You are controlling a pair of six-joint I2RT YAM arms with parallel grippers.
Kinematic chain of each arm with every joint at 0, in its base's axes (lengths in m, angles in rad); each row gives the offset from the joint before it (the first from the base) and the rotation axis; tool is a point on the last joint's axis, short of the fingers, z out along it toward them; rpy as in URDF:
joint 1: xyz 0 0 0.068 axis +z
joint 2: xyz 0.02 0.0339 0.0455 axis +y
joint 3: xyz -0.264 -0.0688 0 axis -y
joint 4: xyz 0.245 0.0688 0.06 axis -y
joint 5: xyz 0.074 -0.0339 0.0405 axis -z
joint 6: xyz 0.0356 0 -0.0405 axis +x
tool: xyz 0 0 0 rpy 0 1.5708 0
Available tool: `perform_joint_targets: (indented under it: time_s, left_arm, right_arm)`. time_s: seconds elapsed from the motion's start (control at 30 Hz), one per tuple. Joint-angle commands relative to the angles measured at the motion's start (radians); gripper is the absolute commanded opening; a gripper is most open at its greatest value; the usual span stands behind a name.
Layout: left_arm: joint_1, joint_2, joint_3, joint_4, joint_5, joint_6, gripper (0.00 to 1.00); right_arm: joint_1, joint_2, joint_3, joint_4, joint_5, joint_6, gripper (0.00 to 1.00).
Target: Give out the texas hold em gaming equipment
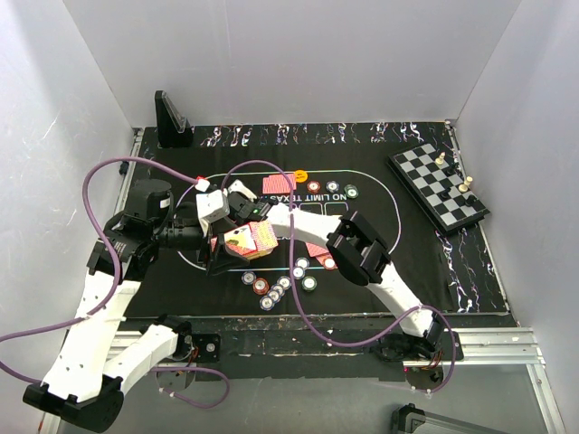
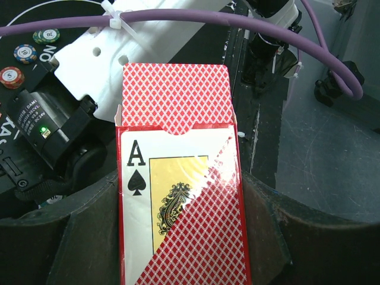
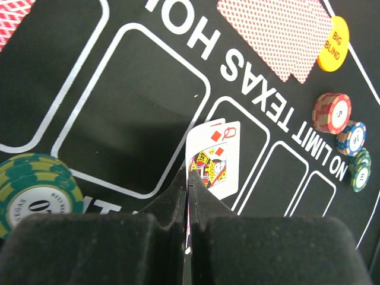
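Observation:
My left gripper (image 2: 181, 237) is shut on an open red-patterned card box (image 2: 178, 178) showing an ace of spades; in the top view the left gripper (image 1: 237, 249) holds the box (image 1: 251, 240) above the mat's left middle. My right gripper (image 3: 189, 196) is shut on a queen of diamonds card (image 3: 217, 157), held edge-on above the mat's printed card outlines. In the top view the right gripper (image 1: 237, 197) sits just beyond the box. Red-backed cards (image 3: 279, 35) lie beside the yellow button (image 3: 333, 43). More cards (image 1: 317, 249) and several chips (image 1: 276, 287) lie nearer.
The black mat (image 1: 407, 262) covers the table. Three chip stacks (image 3: 331, 111) stand in a row by the button. A chessboard (image 1: 437, 185) with pieces sits far right. A dark triangular object (image 1: 172, 117) stands at the far left corner.

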State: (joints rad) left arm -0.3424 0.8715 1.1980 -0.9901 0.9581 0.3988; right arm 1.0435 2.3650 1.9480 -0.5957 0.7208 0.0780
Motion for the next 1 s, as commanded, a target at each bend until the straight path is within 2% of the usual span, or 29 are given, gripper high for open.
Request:
perform_joint_targets:
  time_s: [0.0, 0.17, 0.27, 0.37, 0.57, 0.77, 0.97]
  left_arm:
    - [0.002, -0.008, 0.037, 0.021, 0.022, -0.008, 0.0]
    - [0.003, -0.008, 0.044, 0.019, 0.014, -0.006, 0.0]
    - [0.003, -0.006, 0.045, 0.025, 0.013, -0.005, 0.0]
    - [0.003, -0.005, 0.045, 0.025, 0.016, -0.003, 0.0]
    - [0.002, -0.003, 0.044, 0.033, 0.018, 0.002, 0.0]
    - [0.002, 0.001, 0.041, 0.039, 0.022, 0.003, 0.0]
    - [0.003, 0.007, 0.041, 0.054, 0.022, 0.002, 0.0]
  right_arm:
    - [-0.002, -0.021, 0.009, 0.013, -0.033, 0.043, 0.13]
    - [0.0, -0.013, 0.009, 0.001, -0.095, 0.057, 0.47]
    - [0.0, -0.021, -0.003, 0.0, -0.129, 0.071, 0.6]
    - [0.0, -0.041, -0.017, -0.009, -0.168, 0.086, 0.67]
    - [-0.023, -0.134, -0.06, -0.022, -0.294, 0.126, 0.74]
    - [-0.1, -0.269, -0.162, 0.01, -0.487, 0.206, 0.74]
    - [-0.23, -0.325, -0.253, 0.068, -0.639, 0.302, 0.73]
